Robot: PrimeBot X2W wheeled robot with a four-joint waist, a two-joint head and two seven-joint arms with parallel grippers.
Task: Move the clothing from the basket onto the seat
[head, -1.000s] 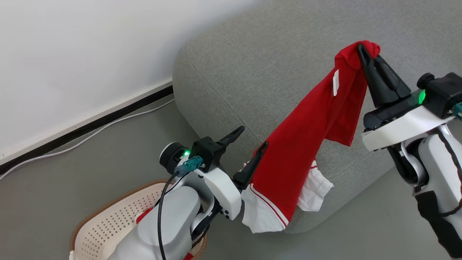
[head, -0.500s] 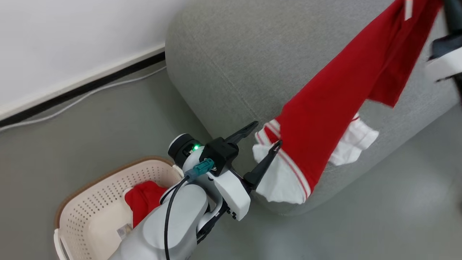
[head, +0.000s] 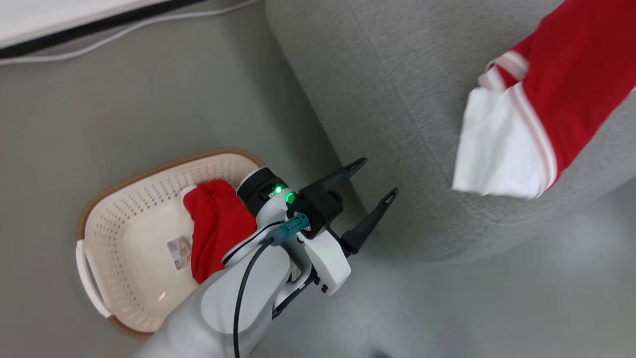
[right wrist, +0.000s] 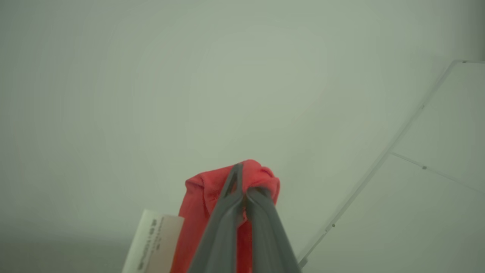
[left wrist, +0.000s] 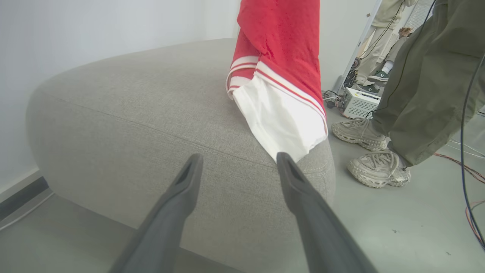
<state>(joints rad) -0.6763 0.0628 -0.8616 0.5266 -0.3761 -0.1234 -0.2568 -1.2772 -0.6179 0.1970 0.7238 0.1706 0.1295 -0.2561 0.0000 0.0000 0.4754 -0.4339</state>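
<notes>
Hanging from the right gripper (right wrist: 244,184), which is pinched shut on a bunched fold, a red garment (head: 571,89) with white striped trim dangles over the grey seat (head: 387,99). In the head view its long axis runs from 1 o'clock down to a white hem at 7 o'clock. The left gripper (head: 378,176) is spread wide and empty, and the hem lies toward 3 o'clock from it. A second red garment (head: 218,223) lies crumpled in the basket (head: 114,209), at 9 o'clock from the left gripper, which looks the nearer arm for it.
</notes>
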